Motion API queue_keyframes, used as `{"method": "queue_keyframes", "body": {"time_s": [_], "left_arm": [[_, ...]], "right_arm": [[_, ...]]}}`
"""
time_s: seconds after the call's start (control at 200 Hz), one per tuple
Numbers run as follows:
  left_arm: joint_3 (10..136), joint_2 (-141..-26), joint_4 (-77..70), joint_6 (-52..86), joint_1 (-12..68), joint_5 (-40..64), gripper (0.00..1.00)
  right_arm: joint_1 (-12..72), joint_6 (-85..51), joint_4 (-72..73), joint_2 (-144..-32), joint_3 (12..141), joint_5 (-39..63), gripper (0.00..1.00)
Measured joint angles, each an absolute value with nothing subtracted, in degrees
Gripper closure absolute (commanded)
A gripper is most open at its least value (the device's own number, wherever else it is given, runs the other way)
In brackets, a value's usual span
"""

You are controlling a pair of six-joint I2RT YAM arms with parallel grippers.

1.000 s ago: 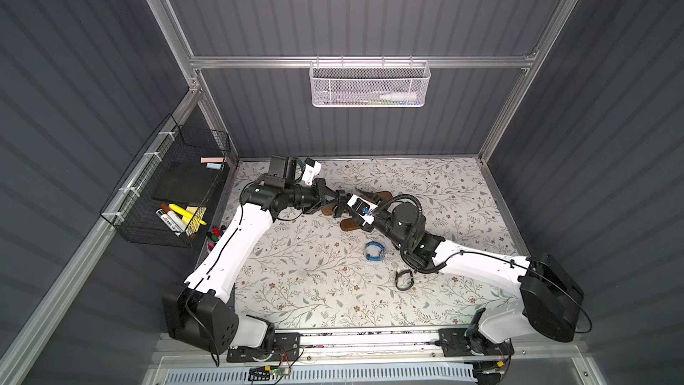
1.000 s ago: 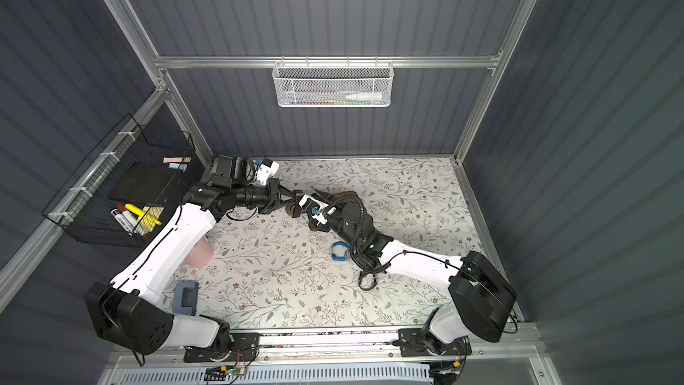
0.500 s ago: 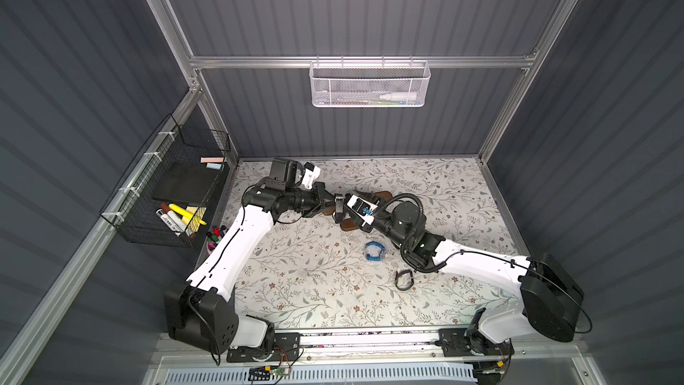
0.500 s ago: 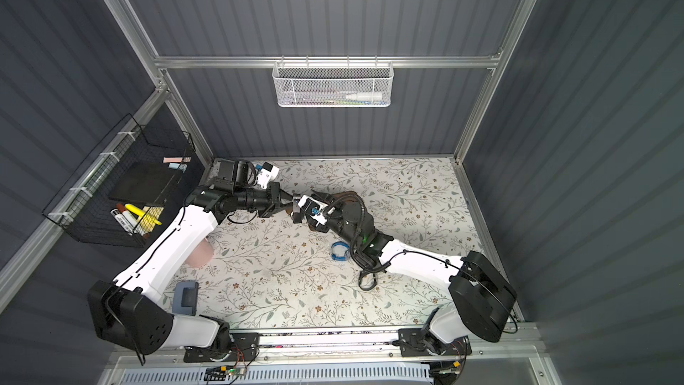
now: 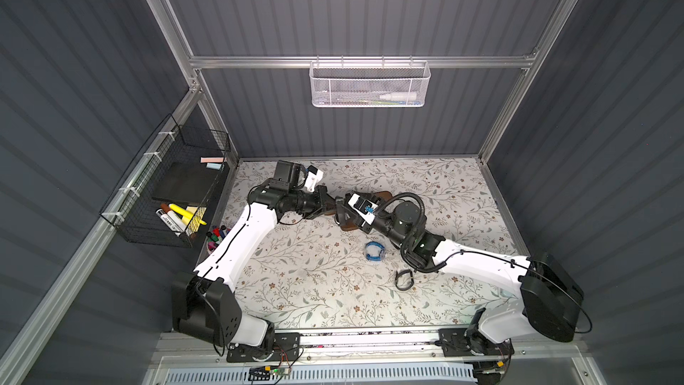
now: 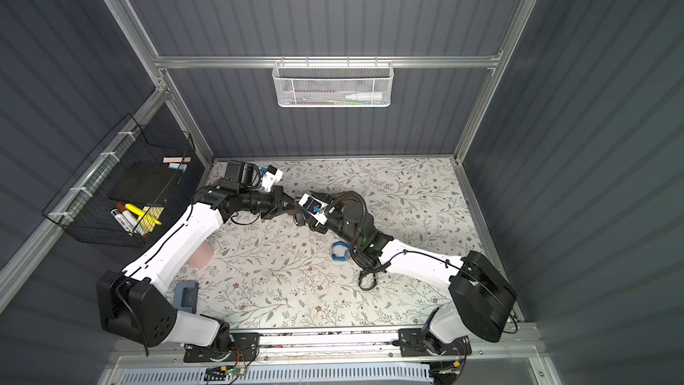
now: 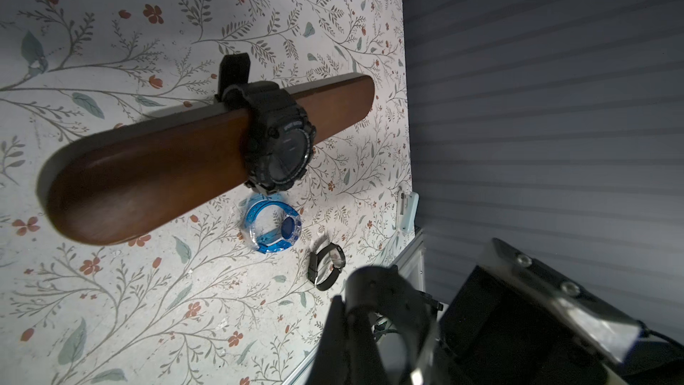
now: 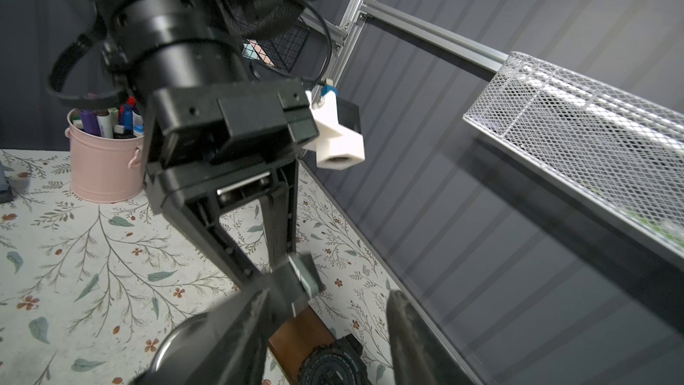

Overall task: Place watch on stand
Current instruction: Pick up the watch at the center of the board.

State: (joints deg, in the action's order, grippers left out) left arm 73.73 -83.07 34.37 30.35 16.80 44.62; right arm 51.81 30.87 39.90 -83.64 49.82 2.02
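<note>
The dark brown stand (image 7: 148, 164) has a chunky black watch (image 7: 281, 138) strapped round its flat bar. In the right wrist view the watch (image 8: 333, 364) and the bar (image 8: 299, 331) lie just beyond my right gripper (image 8: 329, 298). Its fingers are apart and touch neither, so it is open. My left gripper (image 8: 294, 281) is shut on the strap of another watch, its tip at the bar's end. In both top views the two grippers meet over the stand (image 5: 383, 194), left gripper (image 5: 327, 203) against right gripper (image 5: 342, 212), and hide the chunky watch.
A blue watch (image 5: 374, 251) and a thin black band (image 5: 404, 279) lie on the floral mat in front of the stand. A pink pot of markers (image 5: 216, 240) stands at the left edge. A grey-blue block (image 6: 186, 292) lies front left. The back wall carries a white mesh basket (image 5: 369, 83).
Very little. The left wrist has shifted slightly to the right and toward the front. Both grippers stay at the stand's left end.
</note>
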Motion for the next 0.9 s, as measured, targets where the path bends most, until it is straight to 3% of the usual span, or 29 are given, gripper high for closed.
{"method": "queue_keyframes", "body": {"time_s": [0.5, 0.675, 0.9], "left_arm": [[73.7, -82.8, 39.5, 33.1, 16.8, 43.3, 1.0], [73.7, -80.2, 37.0, 35.1, 16.8, 39.7, 1.0], [72.4, -75.7, 29.8, 38.1, 16.8, 35.9, 1.0]], "right_arm": [[51.9, 28.0, 36.9, -75.9, 48.8, 1.6, 0.49], [53.8, 20.3, 31.4, -75.7, 49.4, 1.0, 0.42], [57.4, 7.4, 25.0, -79.1, 54.0, 0.7, 0.44]]}}
